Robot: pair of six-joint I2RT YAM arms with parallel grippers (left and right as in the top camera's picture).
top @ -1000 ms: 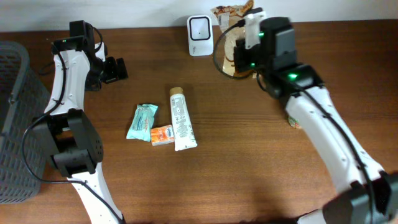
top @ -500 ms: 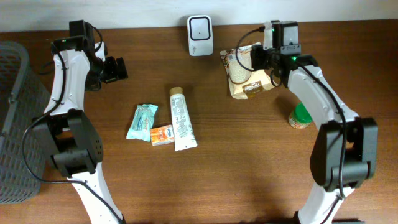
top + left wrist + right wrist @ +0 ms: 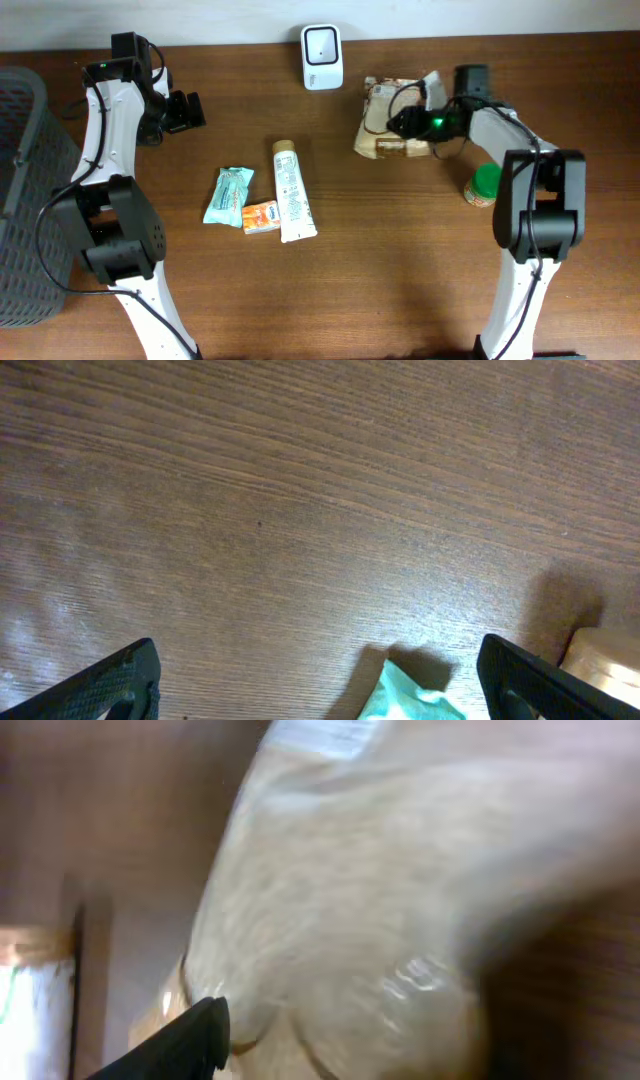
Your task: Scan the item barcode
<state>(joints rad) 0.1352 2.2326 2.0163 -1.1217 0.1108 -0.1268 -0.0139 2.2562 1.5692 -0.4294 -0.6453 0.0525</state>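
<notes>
Cannot tell whether the right gripper (image 3: 403,121) is clamped or released; pressed close against the snack bag (image 3: 378,100), lying on the table (image 3: 400,260) near the scanner (image 3: 322,43). Left gripper (image 3: 186,110) spread wide, empty.

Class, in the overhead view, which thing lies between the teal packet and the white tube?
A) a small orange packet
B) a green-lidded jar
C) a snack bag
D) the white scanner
A: the small orange packet sits between the teal packet and the white tube.
</notes>
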